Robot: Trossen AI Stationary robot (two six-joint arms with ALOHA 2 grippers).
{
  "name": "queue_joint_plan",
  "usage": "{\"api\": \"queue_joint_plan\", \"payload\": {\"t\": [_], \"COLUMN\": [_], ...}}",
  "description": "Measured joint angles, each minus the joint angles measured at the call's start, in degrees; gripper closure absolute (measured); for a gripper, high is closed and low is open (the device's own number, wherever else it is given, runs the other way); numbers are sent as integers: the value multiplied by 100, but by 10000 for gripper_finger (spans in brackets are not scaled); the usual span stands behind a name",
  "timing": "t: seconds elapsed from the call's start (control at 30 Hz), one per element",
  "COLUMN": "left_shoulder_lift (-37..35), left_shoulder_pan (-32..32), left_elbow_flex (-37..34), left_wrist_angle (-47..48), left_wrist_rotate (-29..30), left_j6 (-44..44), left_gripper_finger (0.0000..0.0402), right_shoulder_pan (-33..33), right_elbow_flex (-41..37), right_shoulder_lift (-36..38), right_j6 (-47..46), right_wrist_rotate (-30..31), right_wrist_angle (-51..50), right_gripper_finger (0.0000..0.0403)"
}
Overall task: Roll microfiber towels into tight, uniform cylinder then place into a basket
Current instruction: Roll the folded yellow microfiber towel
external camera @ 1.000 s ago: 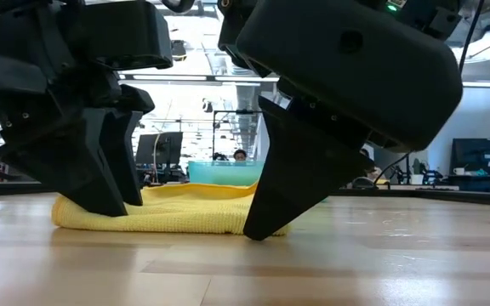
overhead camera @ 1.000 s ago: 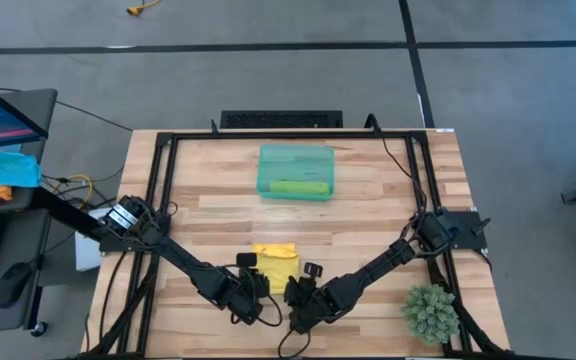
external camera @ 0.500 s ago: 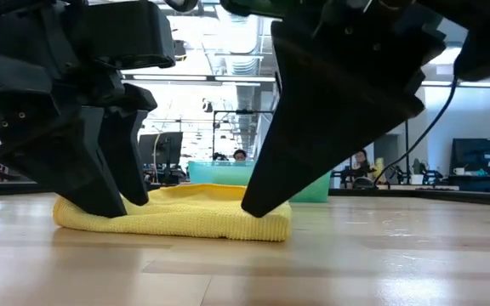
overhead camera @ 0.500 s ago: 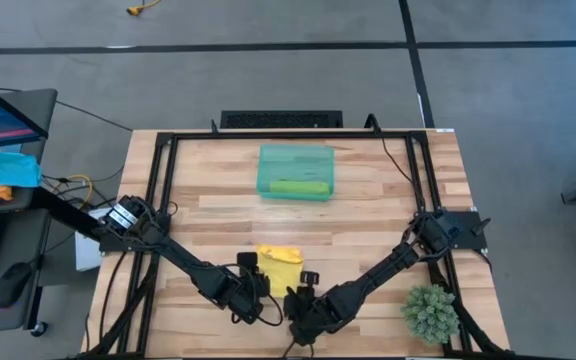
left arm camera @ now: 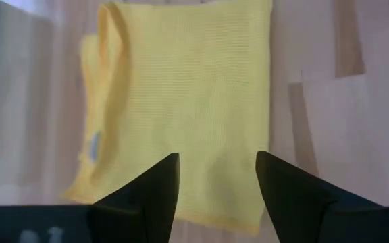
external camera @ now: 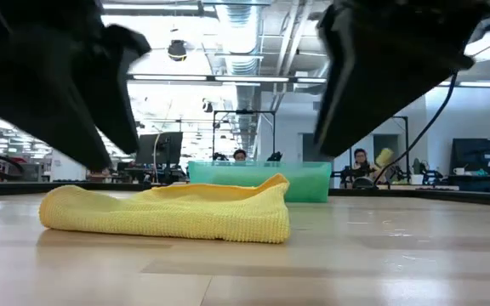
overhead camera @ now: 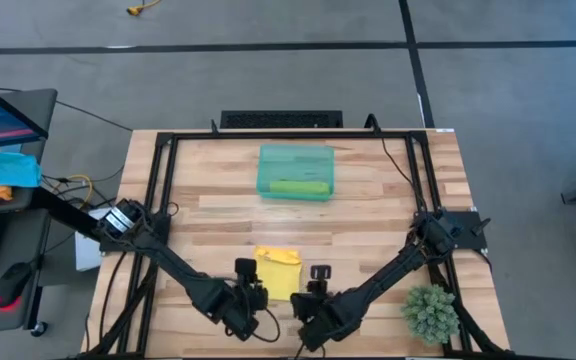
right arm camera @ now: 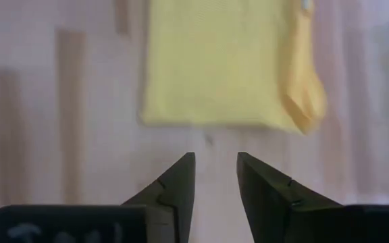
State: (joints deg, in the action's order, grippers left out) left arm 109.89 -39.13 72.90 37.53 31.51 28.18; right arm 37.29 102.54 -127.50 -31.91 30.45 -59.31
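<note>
- Pincers both off the yellow towel (overhead camera: 277, 273) now: left pincer (left arm camera: 216, 177) about half open, right pincer (right arm camera: 215, 170) narrower, empty, pulled back nearside of it.
- Towel lies loosely folded on the worktop (overhead camera: 368, 210), well short of the basket (overhead camera: 295, 171).
- Rolling restarts, I'd say.

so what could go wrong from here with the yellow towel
The yellow towel lies flat and loosely folded, one edge bunched up, so a roll started now may come out uneven. Both the left gripper and the right gripper are open and hold nothing, so the fold could slacken. The basket already holds the green towel, leaving plenty of room.
</note>
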Motion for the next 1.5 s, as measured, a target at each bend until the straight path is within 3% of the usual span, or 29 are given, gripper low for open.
{"api": "queue_joint_plan", "payload": {"t": [0.4, 0.5, 0.77, 1.0, 1.1, 1.23, 1.5], "left_shoulder_lift": [-7, -7, -10, -306, -621, -1262, -2694], "left_shoulder_pan": [-792, -970, -1155, -1216, -1232, -1249, -1196], "left_elbow_flex": [1002, 905, 439, -356, -747, -1344, -2869], "left_wrist_angle": [2530, 2743, 2776, 2663, 2294, 1400, -1619], "left_wrist_rotate": [520, 837, 978, 1066, 992, 1116, 1251], "left_j6": [973, 1444, 2059, 2866, 3019, 2782, 1470], "left_gripper_finger": [211, 211, 211, 212, 212, 212, 212], "right_shoulder_pan": [266, 370, 499, 506, 499, 560, 580], "right_elbow_flex": [788, 634, 134, -1004, -1700, -2733, -4202], "right_shoulder_lift": [13, 130, 591, 1405, 1880, 2639, 3271], "right_j6": [-1302, -1326, -1919, -2713, -3061, -3057, -1558], "right_wrist_rotate": [1597, 1632, 1748, 1811, 1810, 1808, 1766], "right_wrist_angle": [-3086, -3051, -3064, -2979, -2535, -1094, 2535], "right_gripper_finger": [270, 270, 273, 275, 275, 275, 275]}}
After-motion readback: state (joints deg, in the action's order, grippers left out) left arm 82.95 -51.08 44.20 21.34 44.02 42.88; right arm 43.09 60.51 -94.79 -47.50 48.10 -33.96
